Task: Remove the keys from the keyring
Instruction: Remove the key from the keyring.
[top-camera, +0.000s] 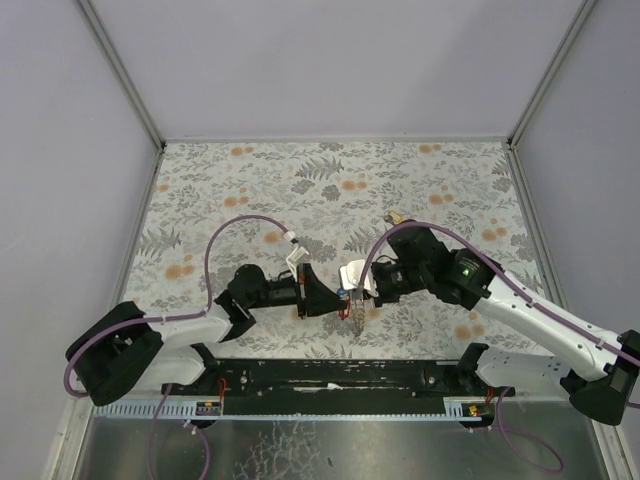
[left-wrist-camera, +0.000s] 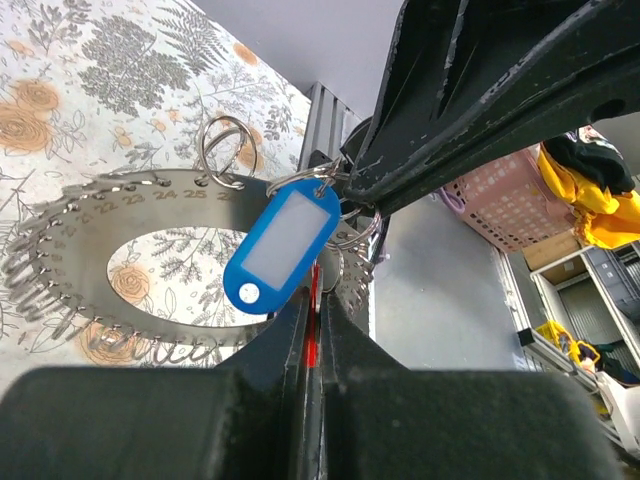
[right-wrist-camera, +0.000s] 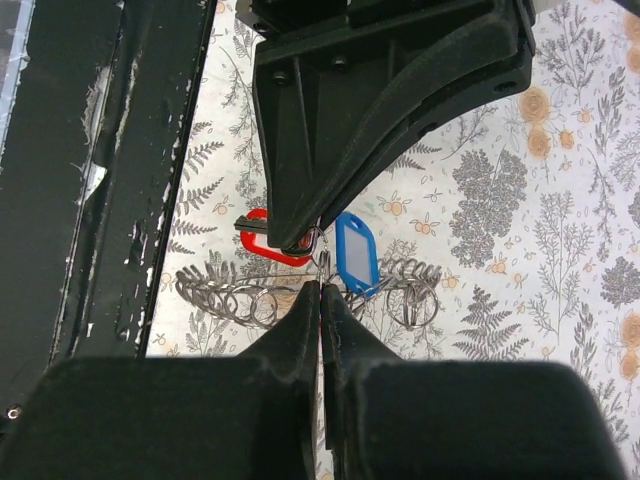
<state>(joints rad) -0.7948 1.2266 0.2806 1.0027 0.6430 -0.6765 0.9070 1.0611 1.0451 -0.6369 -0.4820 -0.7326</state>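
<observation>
The left claw (left-wrist-camera: 313, 310) is pressed together on the red tag (right-wrist-camera: 262, 243). The right claw (right-wrist-camera: 320, 295) is also pressed together, pinching the rim of the keyring (left-wrist-camera: 70, 260) just beside the blue tag (left-wrist-camera: 282, 248). The keyring is between both claws, over the near part of a floral tablecloth (top-camera: 330, 185). Plain grey walls (top-camera: 330, 60) and metal posts (top-camera: 120, 70) enclose the table.

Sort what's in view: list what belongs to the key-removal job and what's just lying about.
Job in hand:
keyring
blue tag
red tag
left gripper and right gripper, both shut at the ring

Lying about:
floral table cover
pink crate and yellow bundle, beyond the table
</observation>
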